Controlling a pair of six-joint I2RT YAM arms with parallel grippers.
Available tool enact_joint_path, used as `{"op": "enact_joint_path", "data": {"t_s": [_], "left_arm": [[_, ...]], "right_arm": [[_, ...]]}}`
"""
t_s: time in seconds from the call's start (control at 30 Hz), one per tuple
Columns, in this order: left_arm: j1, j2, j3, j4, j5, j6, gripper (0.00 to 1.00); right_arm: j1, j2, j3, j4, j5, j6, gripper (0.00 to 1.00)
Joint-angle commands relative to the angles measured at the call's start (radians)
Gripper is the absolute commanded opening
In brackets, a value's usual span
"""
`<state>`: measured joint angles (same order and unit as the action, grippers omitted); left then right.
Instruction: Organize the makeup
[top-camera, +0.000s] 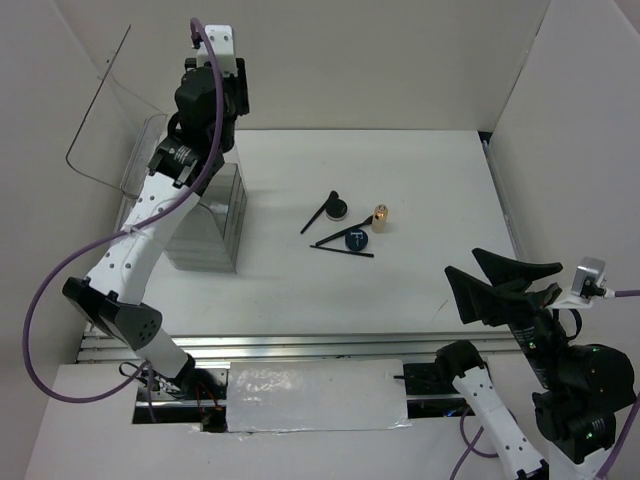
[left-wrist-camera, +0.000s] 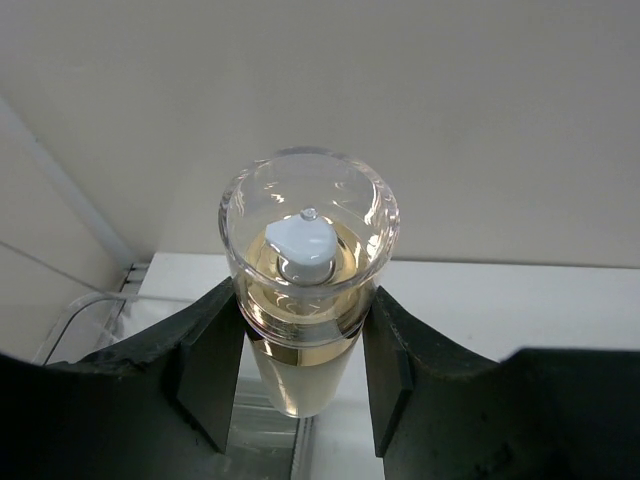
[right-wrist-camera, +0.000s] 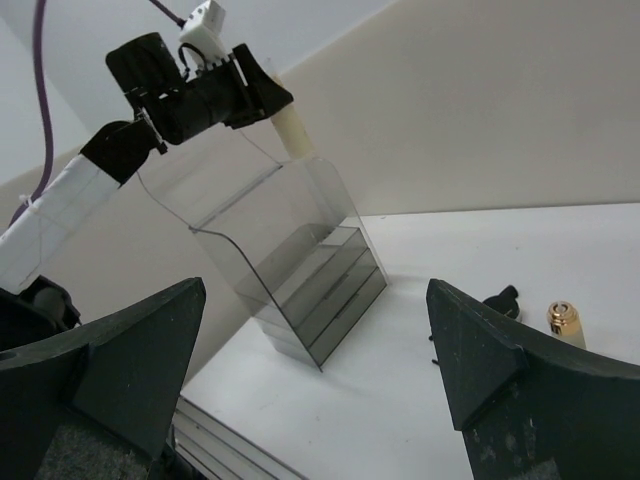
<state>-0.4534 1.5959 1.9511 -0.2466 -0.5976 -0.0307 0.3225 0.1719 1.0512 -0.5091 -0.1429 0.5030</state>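
Up at the far left, the left end effector (left-wrist-camera: 305, 365) is clenched on the tall bottle (left-wrist-camera: 308, 260), one dark finger pressed to each side just under its cap. The bottle is clear, with pale yellow liquid, a thick transparent cap and a white pump head showing inside it. It hangs in the air above the box (top-camera: 215, 225), touching neither the box nor the surface (top-camera: 430, 180). In the right wrist view it pokes out of the fingers at a slight tilt.

The box is clear with stepped tiers, and stands close to the left wall with its curved lid (top-camera: 100, 110) raised towards that wall.

The rest of the makeup lies clustered mid-surface, well apart from the box. The amber bottle (top-camera: 380, 217) is upright, with the black compact (top-camera: 339, 209) to its left and the blue compact (top-camera: 357, 239) nearer. The thin brushes (top-camera: 341, 251) are splayed among them, one touching the blue compact.

The right end effector (top-camera: 500, 283) is released, fingers spread wide, near the right front edge. Bare white surface lies between it and the cluster. Walls close off the left, back and right sides.
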Motion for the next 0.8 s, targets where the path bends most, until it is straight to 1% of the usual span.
{"op": "enact_joint_path", "data": {"t_s": [0.0,0.17,0.2,0.37,0.47,0.57,0.67,0.77], "left_arm": [[0.047,-0.020,-0.033,0.076,-0.019,-0.023,0.00],[0.136,-0.068,-0.162,0.115,0.019,-0.113,0.00],[0.143,-0.091,-0.213,0.125,0.030,-0.123,0.00],[0.176,-0.168,-0.389,0.237,-0.014,-0.184,0.00],[0.202,-0.229,-0.544,0.351,-0.034,-0.222,0.00],[0.237,-0.247,-0.622,0.407,-0.022,-0.274,0.00],[0.251,-0.254,-0.682,0.466,-0.018,-0.293,0.00],[0.254,-0.234,-0.693,0.466,-0.013,-0.304,0.00]], "right_arm": [[-0.003,0.005,-0.019,0.026,-0.014,-0.021,1.00],[-0.003,0.000,-0.029,0.032,-0.015,-0.024,1.00],[0.000,0.000,-0.031,0.034,-0.012,-0.027,1.00],[-0.003,-0.008,-0.042,0.041,-0.012,-0.027,1.00],[0.000,-0.008,-0.046,0.049,-0.023,-0.026,1.00],[-0.002,-0.012,-0.049,0.052,-0.027,-0.024,1.00],[-0.002,-0.014,-0.054,0.055,-0.030,-0.026,1.00],[-0.002,-0.018,-0.057,0.053,-0.027,-0.029,1.00]]}}
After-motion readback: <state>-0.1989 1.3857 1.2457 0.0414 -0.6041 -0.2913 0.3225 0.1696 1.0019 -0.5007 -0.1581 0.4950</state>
